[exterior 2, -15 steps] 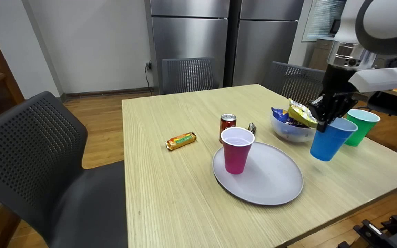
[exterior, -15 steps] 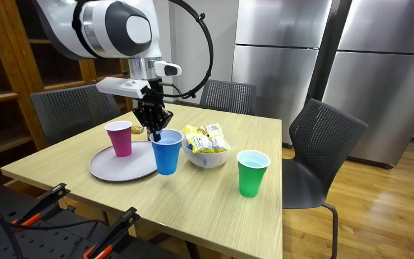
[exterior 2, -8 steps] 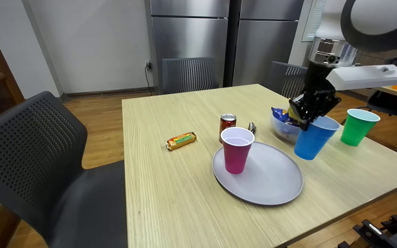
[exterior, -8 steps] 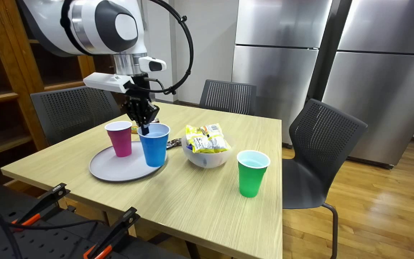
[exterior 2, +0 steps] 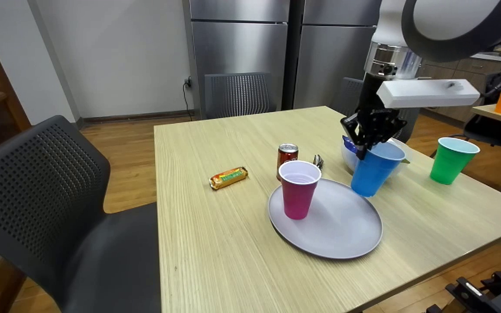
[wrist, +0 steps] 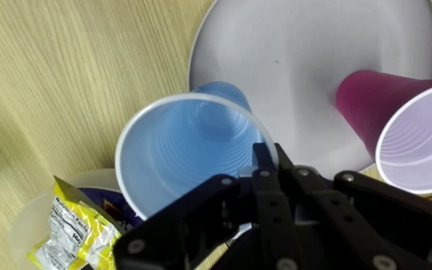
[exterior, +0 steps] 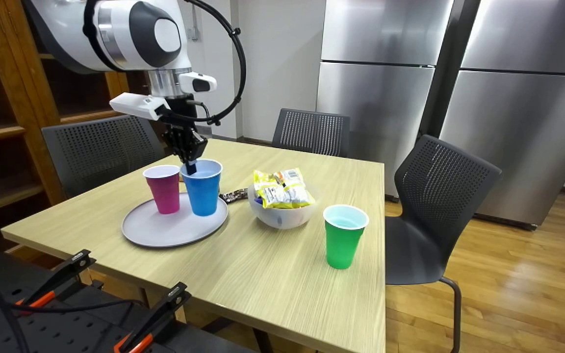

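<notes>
pinching its rim, the nearly closed jaws hold the blue cup (exterior 2: pixel 375 173) over the edge of the plate (exterior 2: pixel 342 228); whether it touches is unclear. the cup partly hides the bowl (exterior 2: pixel 349 159) in an exterior view; the wrist view crops the pink cup (wrist: pixel 371 105).

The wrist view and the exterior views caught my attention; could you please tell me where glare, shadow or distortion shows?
Wrist view: a soft shadow falls on the plate beside the magenta cup, the rim of the blue cup looks outsized against its base, and the hand is nearly black. Both exterior views: pale sheen streaks the steel refrigerators.
</notes>
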